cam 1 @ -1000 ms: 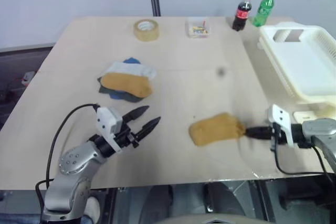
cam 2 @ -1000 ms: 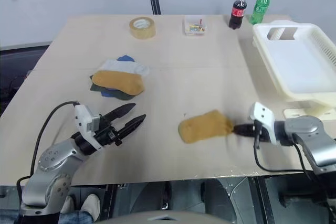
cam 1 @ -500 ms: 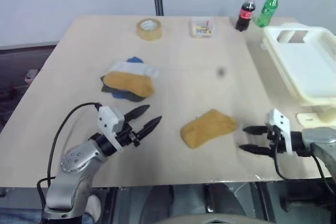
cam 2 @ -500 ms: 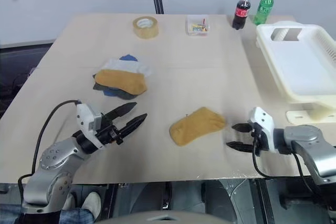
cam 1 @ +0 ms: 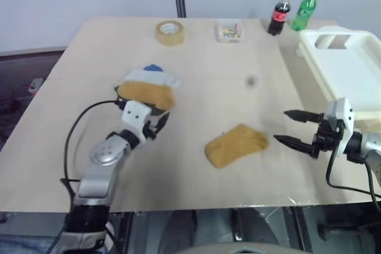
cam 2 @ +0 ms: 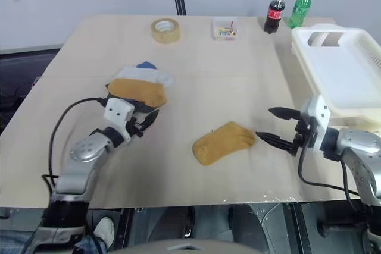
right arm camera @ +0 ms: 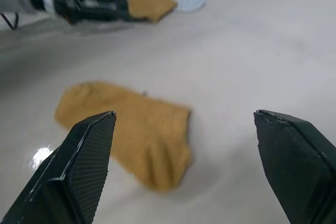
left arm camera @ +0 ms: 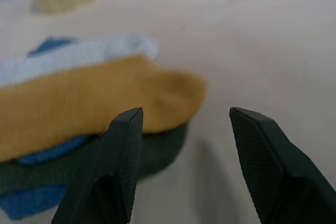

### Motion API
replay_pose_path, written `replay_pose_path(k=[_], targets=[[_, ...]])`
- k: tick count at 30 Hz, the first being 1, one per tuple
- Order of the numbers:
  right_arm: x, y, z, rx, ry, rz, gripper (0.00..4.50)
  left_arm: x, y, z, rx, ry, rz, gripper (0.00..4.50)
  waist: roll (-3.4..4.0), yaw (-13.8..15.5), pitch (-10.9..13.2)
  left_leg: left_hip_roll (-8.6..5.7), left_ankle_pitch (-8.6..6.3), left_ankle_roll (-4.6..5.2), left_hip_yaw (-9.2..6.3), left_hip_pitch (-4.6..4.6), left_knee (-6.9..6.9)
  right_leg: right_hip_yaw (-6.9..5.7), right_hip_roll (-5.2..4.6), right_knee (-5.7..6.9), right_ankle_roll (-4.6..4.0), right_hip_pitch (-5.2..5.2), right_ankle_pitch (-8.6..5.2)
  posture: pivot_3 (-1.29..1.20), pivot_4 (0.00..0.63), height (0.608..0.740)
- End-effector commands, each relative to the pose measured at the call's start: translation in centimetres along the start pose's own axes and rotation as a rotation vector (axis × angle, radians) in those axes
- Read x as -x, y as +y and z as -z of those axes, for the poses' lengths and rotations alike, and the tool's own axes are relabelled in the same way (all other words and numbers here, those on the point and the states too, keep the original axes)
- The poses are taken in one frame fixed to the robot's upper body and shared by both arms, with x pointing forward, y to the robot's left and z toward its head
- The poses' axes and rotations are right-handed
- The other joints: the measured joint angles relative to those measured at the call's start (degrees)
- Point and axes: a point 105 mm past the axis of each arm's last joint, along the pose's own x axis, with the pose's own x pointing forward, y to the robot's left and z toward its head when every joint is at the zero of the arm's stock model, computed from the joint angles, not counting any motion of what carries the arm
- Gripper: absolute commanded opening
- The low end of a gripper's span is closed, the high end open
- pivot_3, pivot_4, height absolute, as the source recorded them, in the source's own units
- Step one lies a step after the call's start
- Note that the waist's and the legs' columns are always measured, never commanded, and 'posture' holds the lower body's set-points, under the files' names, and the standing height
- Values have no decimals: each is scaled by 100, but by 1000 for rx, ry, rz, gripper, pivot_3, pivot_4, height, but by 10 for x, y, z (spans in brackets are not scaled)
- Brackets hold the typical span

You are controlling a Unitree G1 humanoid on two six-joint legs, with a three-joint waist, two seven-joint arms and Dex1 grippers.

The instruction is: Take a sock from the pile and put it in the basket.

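The pile [cam 1: 146,89] of flat socks, a mustard one on top of white, blue and dark ones, lies left of the table's middle. My left gripper [cam 1: 158,122] is open, its tips at the pile's near edge [left arm camera: 94,103] with nothing between them. A loose mustard sock [cam 1: 235,145] lies flat near the table's front centre. To its right my right gripper [cam 1: 281,126] hovers open and empty, pointing at the sock [right arm camera: 131,129]. The cream-white basket [cam 1: 357,96] stands at the right edge of the table.
At the far edge stand a roll of tan tape [cam 1: 169,32], a small clear box [cam 1: 228,30], a cola bottle [cam 1: 278,13] and a green bottle [cam 1: 302,9]. A cable trails from each wrist. The table's front edge runs close below both arms.
My right gripper opened, let go of the mustard sock and rose to the right of it. My left arm reached forward to the pile's near edge.
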Motion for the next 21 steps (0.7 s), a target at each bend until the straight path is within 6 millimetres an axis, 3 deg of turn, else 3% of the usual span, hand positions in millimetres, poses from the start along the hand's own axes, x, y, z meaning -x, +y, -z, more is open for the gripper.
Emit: replay_pose_path(k=[1,9,19,20,21], targets=[[1,0,-11,44,-39,11,4364,-12,8,-9,-40,-19,-82,2819,0,-3,0,0,0,0,0,-1,0,-1,0,0,0,-1,0,0,150,740],[4,4,-5,36,-27,32,4364,-23,-4,-20,-105,-72,-32,2819,1,-22,0,1,0,-1,-4,-1,0,-1,-2,4,0,-1,1,0,150,740],[0,9,-24,54,-171,1,4364,-24,-4,-8,-158,-22,-16,2819,1,-20,0,1,0,-1,-3,2,0,-2,-1,7,1,-1,1,0,150,740],[-1,9,-24,56,-177,-2,4500,-24,-5,-8,-157,-23,-14,2403,1,-19,-1,0,0,-1,-3,2,0,-2,-1,7,1,0,1,0,150,740],[-1,10,-24,57,-182,-6,4500,-25,-5,-7,-161,-20,-12,2284,1,-19,0,1,0,-1,-3,2,0,-2,-2,7,1,0,1,0,150,740]])
